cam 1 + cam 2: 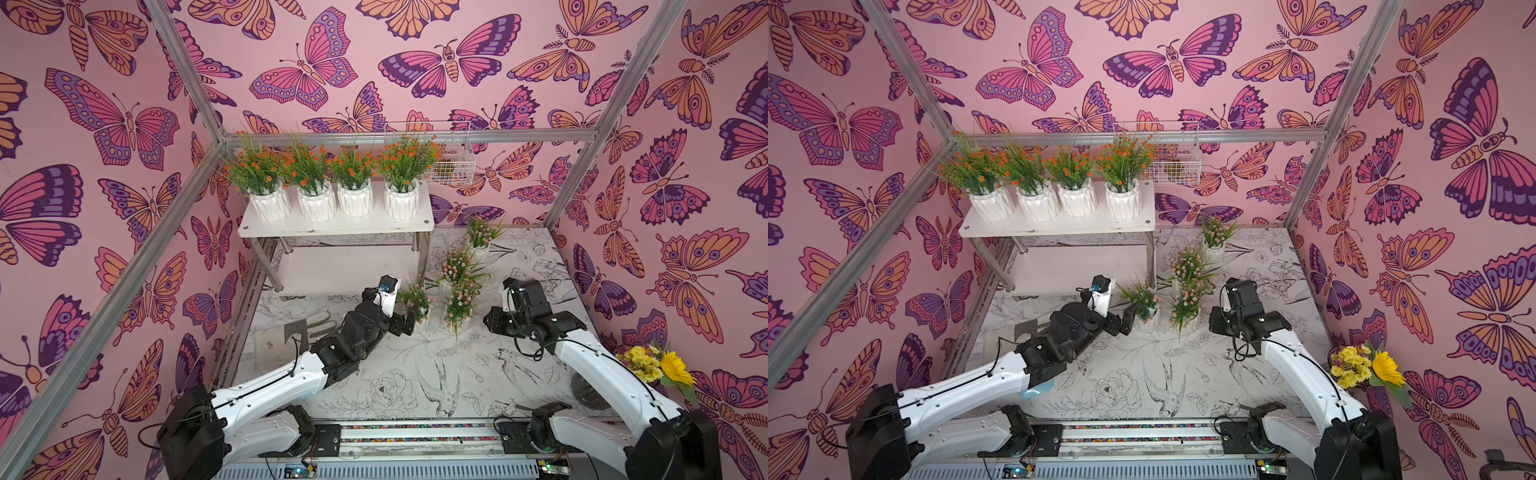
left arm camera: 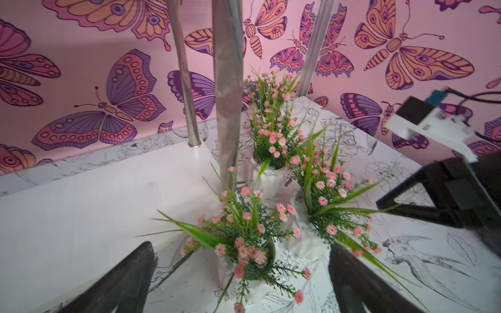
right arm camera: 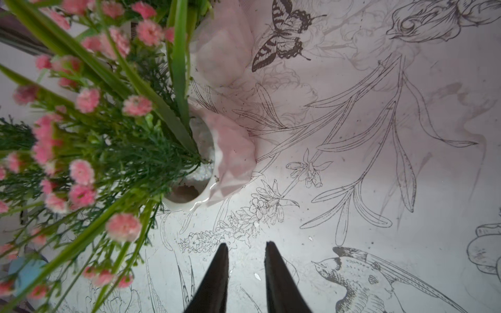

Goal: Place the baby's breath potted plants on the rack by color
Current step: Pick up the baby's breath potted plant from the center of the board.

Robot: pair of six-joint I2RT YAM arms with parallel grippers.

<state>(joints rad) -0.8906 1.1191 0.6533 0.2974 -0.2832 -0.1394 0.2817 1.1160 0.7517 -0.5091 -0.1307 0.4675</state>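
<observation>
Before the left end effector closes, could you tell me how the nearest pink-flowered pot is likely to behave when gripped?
The pot has a white ribbed wall, probably rigid but slippery. Its sprigs look floppy and should bend aside. Tall foliage over a narrow base may tip it.

Your table (image 1: 519,374), printed with black line drawings of birds and flowers, carries the white two-tier rack (image 1: 336,227) at its back left corner. On the rack's top shelf you have four orange-flowered baby's breath pots (image 1: 354,199) upright in one row, nearly touching. Right of the rack, directly on the table, the far pink-flowered pot (image 1: 480,250) stands alone, and the cluster of three pink-flowered pots (image 1: 457,309) sits by the rack's front right leg. A pale work glove with a grey patch lies near the left edge.
</observation>
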